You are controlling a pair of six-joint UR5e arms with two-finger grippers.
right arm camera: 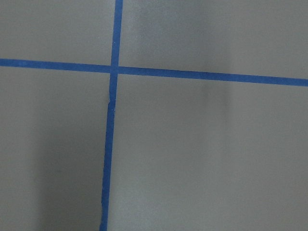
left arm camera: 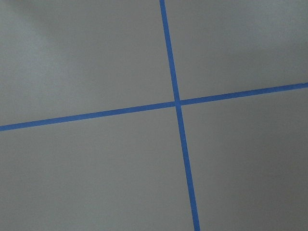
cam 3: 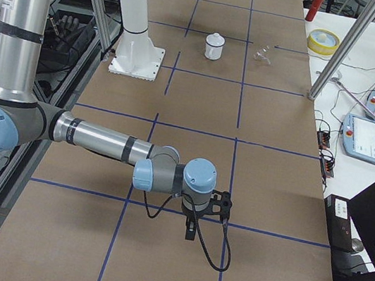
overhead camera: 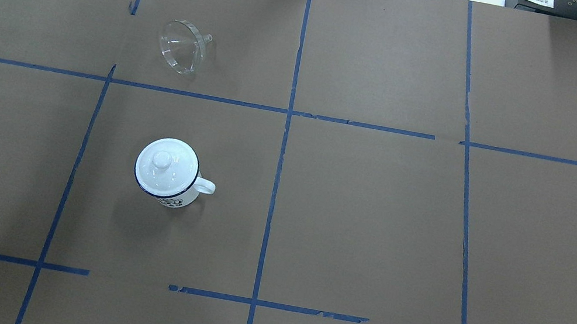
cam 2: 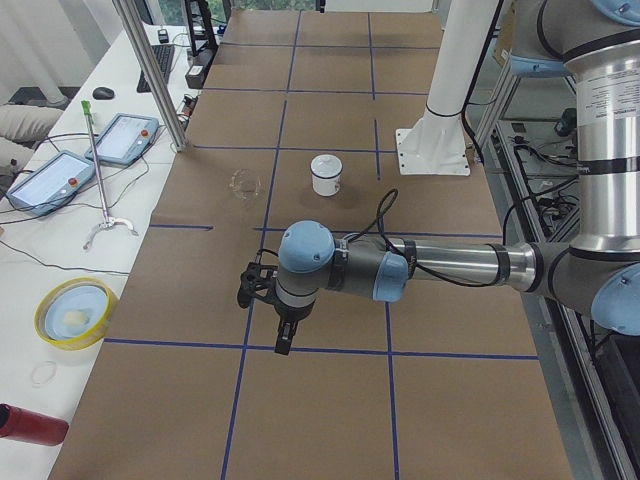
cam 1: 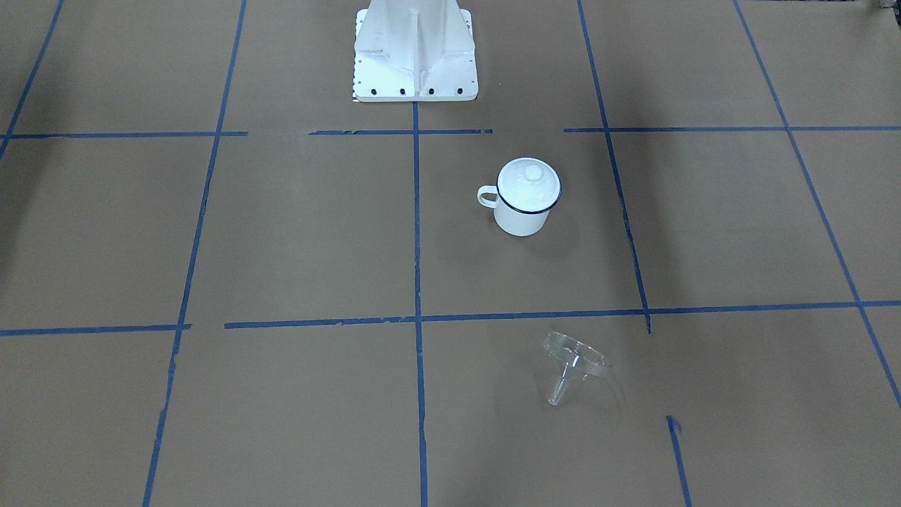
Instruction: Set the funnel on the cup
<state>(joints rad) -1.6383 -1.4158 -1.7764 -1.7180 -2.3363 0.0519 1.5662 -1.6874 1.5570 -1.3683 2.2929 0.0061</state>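
- The left gripper [cam 2: 262,290] hangs over a tape cross [left arm camera: 177,102] out at the left end of the table [overhead camera: 371,230], well apart from both task objects. I cannot tell whether its fingers are spread or pressed together. Its wrist camera shows only paper and tape.
- The step in hand, as I judge it, is the reach for the funnel. The funnel lies in the left half, so the left arm looks the natural one to use. It would do best to come down from above, set the fingers across the rim wall or the base of the spout, and close gently. Clear, slick plastic lying tipped over may roll or skid away.
- The funnel [overhead camera: 184,47] sits far-left on the table, beyond the cup and apart from it. It is tipped over on its rim edge. Its long axis, from rim to spout, runs low over the paper. The spout points far and slightly right, and the wide mouth faces near and upward.
- The cup [overhead camera: 168,173] stands upright nearer the robot, with its handle to the right. A white lid [overhead camera: 163,160] with a knob covers its mouth and probably has to come off before the funnel can seat.
- The right gripper [cam 3: 214,205] hangs over a second tape cross [right arm camera: 113,68] at the right end. I cannot tell its finger state either.
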